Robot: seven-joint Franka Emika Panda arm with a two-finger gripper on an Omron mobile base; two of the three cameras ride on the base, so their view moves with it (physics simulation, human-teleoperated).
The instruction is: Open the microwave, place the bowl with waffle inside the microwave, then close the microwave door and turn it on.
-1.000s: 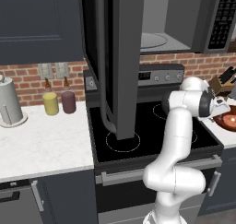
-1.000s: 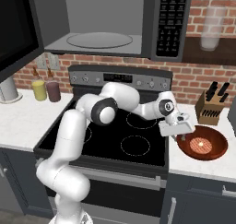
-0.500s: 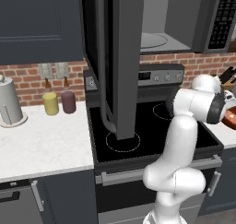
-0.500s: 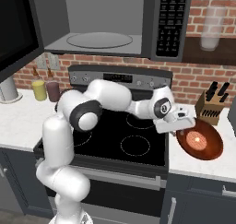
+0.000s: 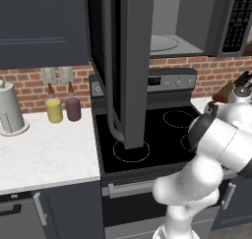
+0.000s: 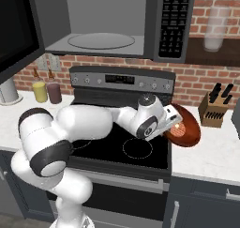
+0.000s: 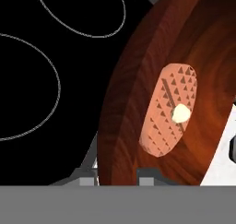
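The microwave door [image 5: 129, 61] stands open. The tool [image 6: 174, 121] grips the rim of the reddish bowl [image 6: 183, 126], lifted and tilted beside the stove [image 6: 126, 145], the waffle [image 7: 169, 109] inside. Placing it in the microwave [image 6: 108, 23], shutting and starting remain.

You see the microwave door [image 5: 127, 61] swung wide open over the stove [image 5: 147, 144], with the microwave [image 5: 197, 21] cavity exposed behind it (turntable visible inside). On the counter [image 5: 44, 154] to the left stand a grey canister [image 5: 10, 110] and two small jars [image 5: 63, 109].
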